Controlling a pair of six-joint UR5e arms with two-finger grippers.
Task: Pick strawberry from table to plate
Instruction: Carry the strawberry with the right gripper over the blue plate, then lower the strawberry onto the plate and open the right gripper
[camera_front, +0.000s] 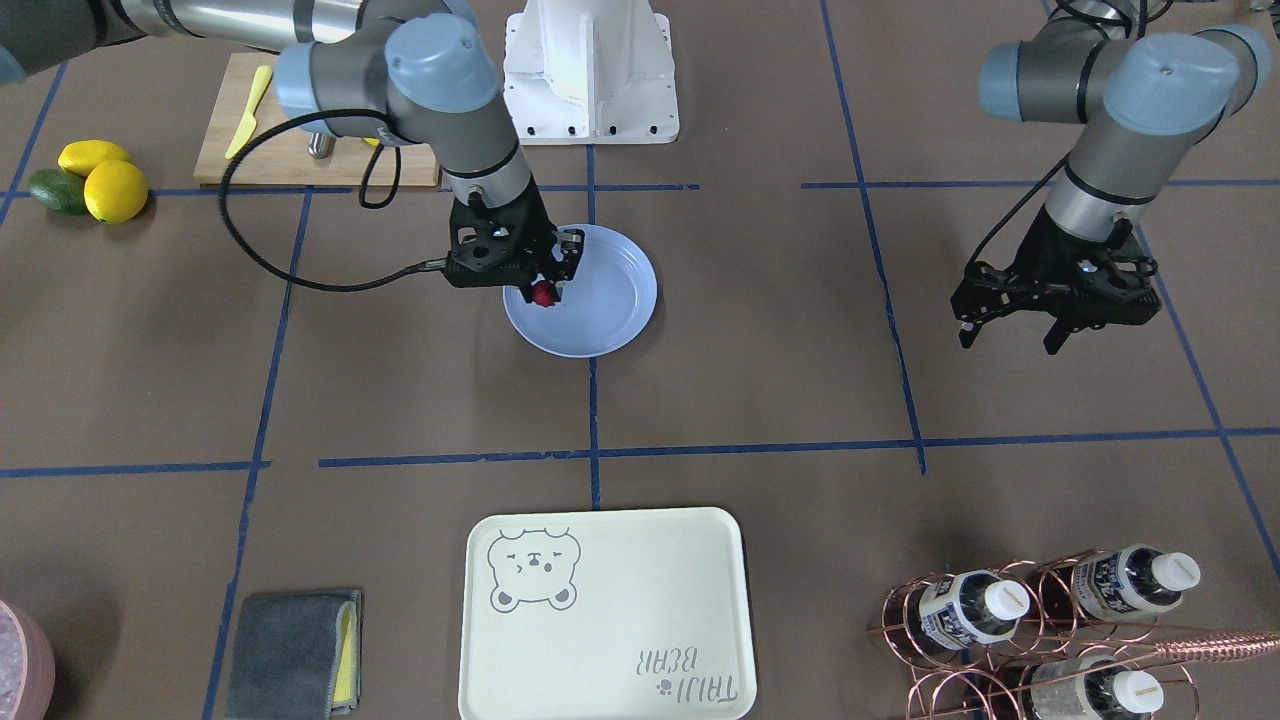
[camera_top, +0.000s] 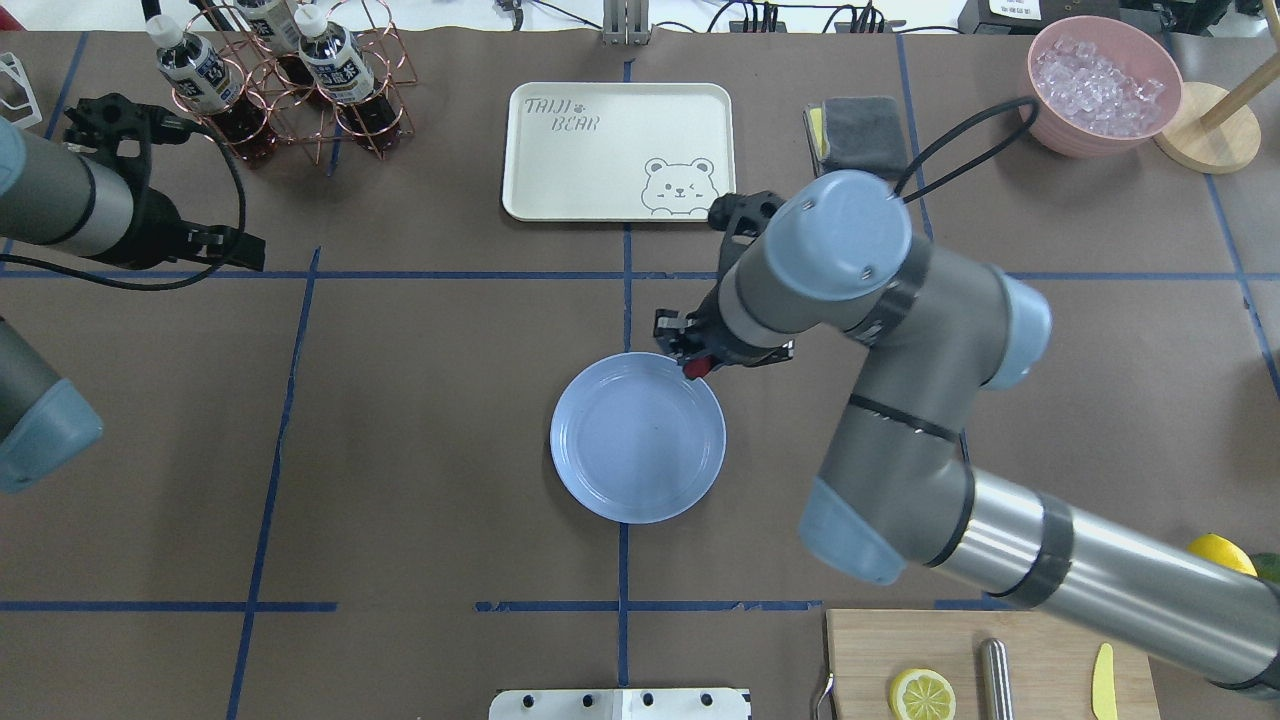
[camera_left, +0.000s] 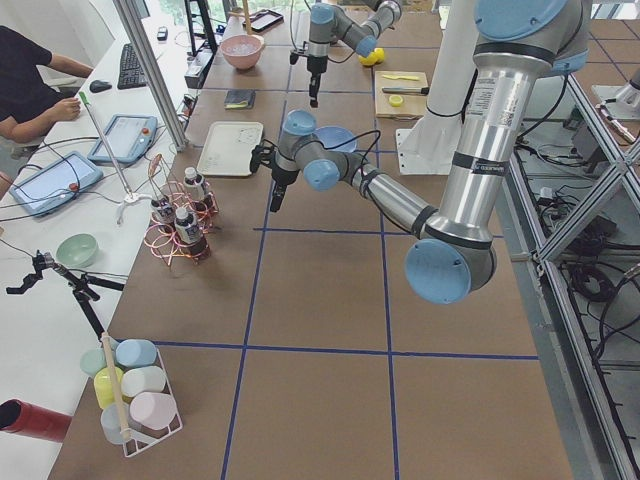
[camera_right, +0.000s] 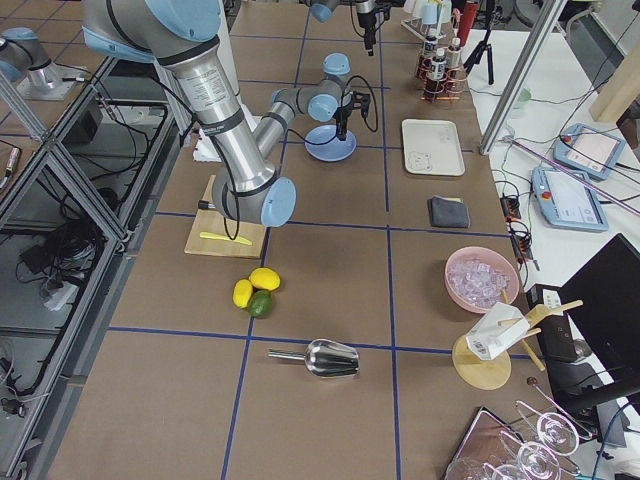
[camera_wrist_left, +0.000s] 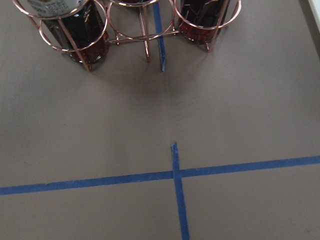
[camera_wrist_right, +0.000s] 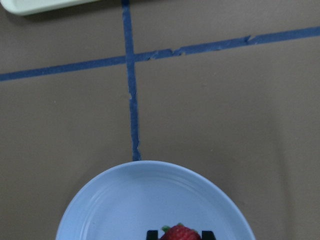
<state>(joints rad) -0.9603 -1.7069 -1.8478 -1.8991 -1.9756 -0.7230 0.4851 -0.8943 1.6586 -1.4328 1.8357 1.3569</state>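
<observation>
The small red strawberry (camera_front: 543, 293) is pinched in my right gripper (camera_front: 548, 284), which is shut on it. It hangs over the pale blue plate (camera_front: 610, 310), just inside the rim on the side nearest the cream tray. From overhead the strawberry (camera_top: 697, 367) shows at the plate's (camera_top: 630, 445) far right edge. In the right wrist view the strawberry (camera_wrist_right: 180, 233) sits between two black fingertips, with the plate (camera_wrist_right: 130, 200) under it. My left gripper (camera_front: 1008, 342) hovers open and empty above the brown table (camera_front: 760, 400), well off to the side.
A cream bear-printed tray (camera_front: 605, 615) lies beyond the plate. A copper rack of bottles (camera_front: 1040, 620) stands near my left gripper. Two lemons and an avocado (camera_front: 90, 180), a cutting board (camera_front: 300, 150), a grey cloth (camera_front: 290, 650) and a pink ice bowl (camera_top: 1100, 85) sit around the edges.
</observation>
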